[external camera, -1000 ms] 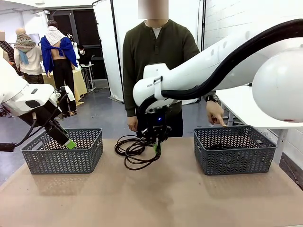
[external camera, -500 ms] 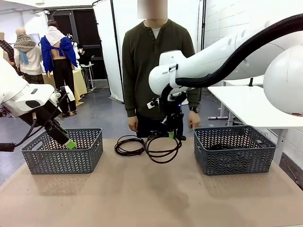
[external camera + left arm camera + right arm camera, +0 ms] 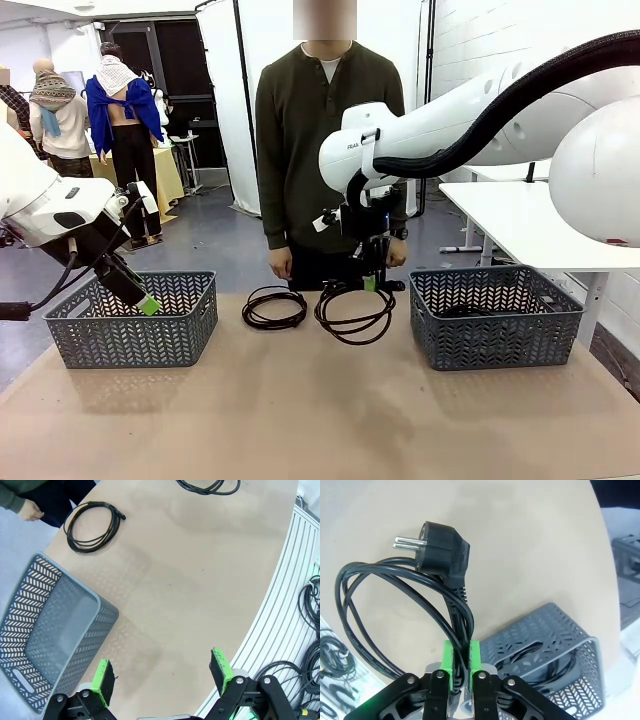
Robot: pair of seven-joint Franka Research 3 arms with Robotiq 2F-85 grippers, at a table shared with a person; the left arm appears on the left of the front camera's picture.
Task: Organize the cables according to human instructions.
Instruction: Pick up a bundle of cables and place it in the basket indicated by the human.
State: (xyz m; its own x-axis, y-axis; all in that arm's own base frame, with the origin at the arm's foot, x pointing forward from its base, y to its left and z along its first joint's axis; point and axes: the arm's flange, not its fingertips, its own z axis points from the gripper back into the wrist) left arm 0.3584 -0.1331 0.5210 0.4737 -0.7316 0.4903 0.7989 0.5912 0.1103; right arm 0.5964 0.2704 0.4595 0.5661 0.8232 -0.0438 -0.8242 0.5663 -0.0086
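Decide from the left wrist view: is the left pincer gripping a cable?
No; the left pincer is open, its green pads wide apart with nothing between them.

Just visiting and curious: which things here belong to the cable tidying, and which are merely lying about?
Job: cable in the right pincer; coil on the table; left basket; right basket.
Lying about: white side table; cords below the table edge.

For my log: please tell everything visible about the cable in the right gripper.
The cable is a black, rubbery-looking cord wound in loose loops, ending in an angled two-pin plug. The right gripper pinches several strands; the coil hangs over the table, left of the right basket. Whether its lowest loop touches the table is unclear.
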